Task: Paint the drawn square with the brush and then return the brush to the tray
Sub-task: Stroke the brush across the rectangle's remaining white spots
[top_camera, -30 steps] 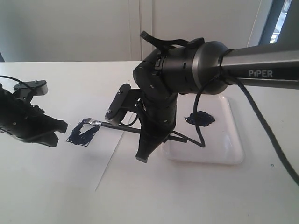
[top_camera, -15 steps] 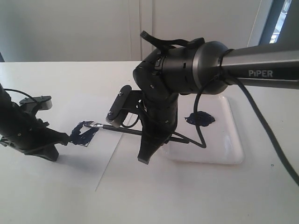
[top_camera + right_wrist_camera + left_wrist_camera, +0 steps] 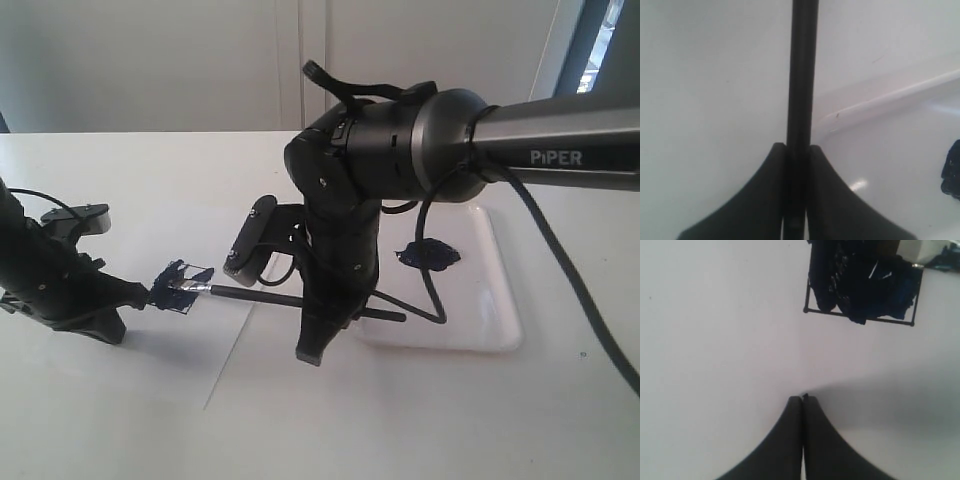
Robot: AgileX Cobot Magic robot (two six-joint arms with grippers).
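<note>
It looks like a robotics lab or test room. A white table point(image 3: 100, 420) stands before plain pale wall panels point(image 3: 150, 60) and a window point(image 3: 600, 40), under an arm marked PiPER point(image 3: 560, 130).

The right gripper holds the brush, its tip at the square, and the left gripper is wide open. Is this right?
No: the left gripper is shut, jaws pressed together, as the left wrist view shows. The right gripper does hold the brush, tip at the square.

Right claw point(image 3: 313, 340) presses the brush point(image 3: 250, 296) onto the drawn square point(image 3: 165, 294).
</note>
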